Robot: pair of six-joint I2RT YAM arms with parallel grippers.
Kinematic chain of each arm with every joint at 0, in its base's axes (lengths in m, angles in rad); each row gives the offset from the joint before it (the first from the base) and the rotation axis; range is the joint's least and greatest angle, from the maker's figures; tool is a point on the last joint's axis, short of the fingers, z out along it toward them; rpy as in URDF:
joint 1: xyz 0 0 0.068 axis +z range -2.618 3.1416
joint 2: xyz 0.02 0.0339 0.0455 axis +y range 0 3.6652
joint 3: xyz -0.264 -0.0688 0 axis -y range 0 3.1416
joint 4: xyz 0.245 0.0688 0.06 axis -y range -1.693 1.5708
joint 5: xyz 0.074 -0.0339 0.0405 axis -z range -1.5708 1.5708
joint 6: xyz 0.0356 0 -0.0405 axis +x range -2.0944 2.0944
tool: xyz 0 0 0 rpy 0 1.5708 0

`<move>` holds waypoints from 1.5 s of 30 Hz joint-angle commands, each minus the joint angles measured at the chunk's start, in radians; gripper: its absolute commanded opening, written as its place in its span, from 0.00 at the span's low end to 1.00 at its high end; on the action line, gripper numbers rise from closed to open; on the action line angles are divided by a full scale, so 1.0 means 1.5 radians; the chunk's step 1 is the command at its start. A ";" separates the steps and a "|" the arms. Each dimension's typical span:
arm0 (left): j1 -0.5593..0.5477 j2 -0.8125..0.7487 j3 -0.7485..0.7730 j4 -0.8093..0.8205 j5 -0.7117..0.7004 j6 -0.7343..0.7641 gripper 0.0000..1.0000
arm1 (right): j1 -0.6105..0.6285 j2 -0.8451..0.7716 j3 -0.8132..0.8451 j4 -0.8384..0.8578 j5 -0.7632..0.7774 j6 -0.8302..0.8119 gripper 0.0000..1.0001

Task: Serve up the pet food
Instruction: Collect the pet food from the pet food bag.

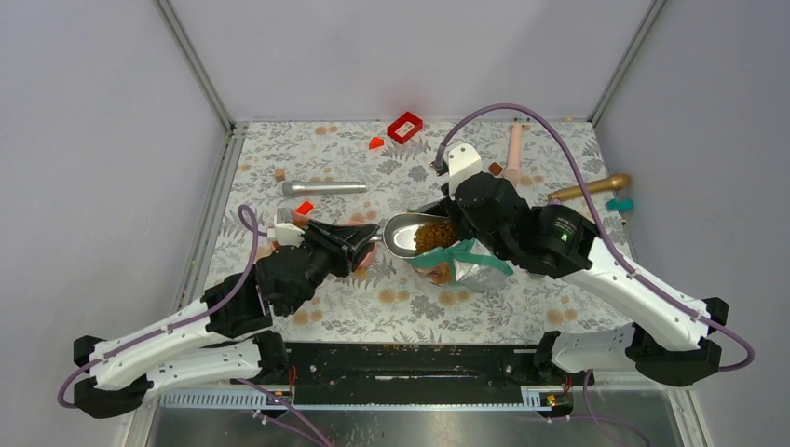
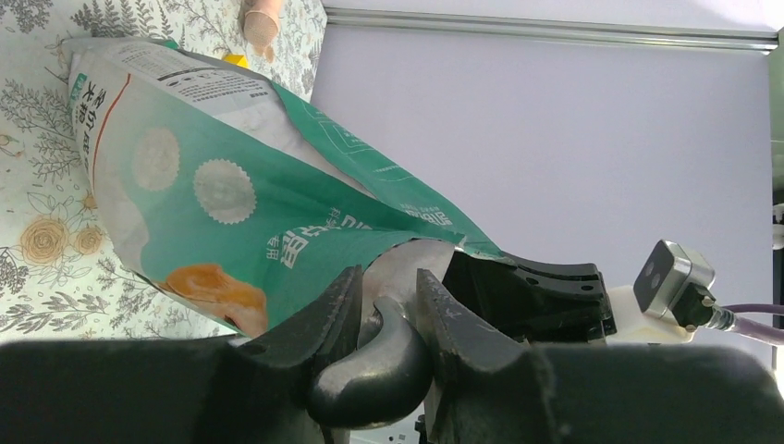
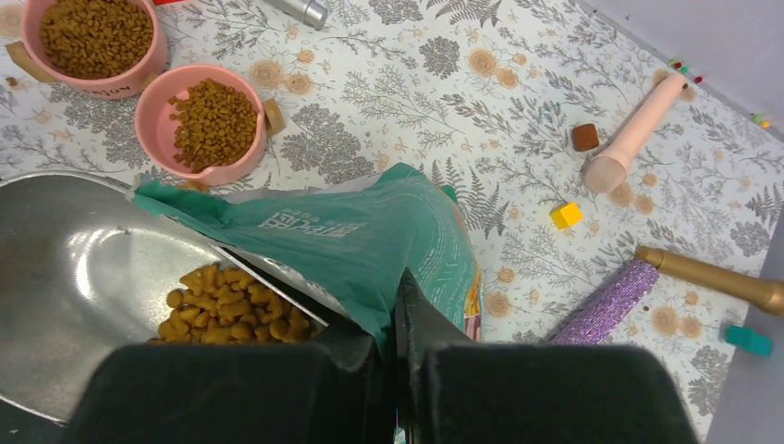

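Note:
My left gripper (image 1: 365,244) is shut on the dark handle (image 2: 379,361) of a metal scoop (image 1: 402,233); it also shows in the left wrist view (image 2: 386,298). The scoop's bowl (image 3: 83,268) holds brown kibble (image 3: 231,310) at the mouth of the teal-green and white pouch (image 3: 370,231). My right gripper (image 3: 393,319) is shut on the pouch's top edge and holds the pouch (image 1: 466,265) up, tilted toward the scoop. Two pink bowls (image 3: 97,42) (image 3: 208,120) with kibble in them stand beyond the scoop, mostly hidden under my left arm in the top view.
A silver cylinder (image 1: 324,187), a red block (image 1: 404,127), a pink stick (image 3: 633,134), a purple and gold stick (image 3: 684,277), and yellow (image 3: 566,215), brown (image 3: 584,137) and teal (image 3: 747,339) blocks lie on the flowered cloth. Grey walls close the table's back and sides.

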 commanded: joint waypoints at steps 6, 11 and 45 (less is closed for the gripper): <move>0.010 -0.039 -0.008 -0.032 -0.040 -0.155 0.00 | 0.002 -0.072 0.042 0.102 0.035 0.027 0.00; 0.010 -0.056 -0.006 -0.080 -0.059 -0.199 0.00 | 0.002 -0.069 0.054 0.089 0.047 0.022 0.00; 0.010 0.037 0.144 -0.057 -0.054 0.007 0.00 | 0.002 0.060 0.144 0.120 -0.158 -0.054 0.00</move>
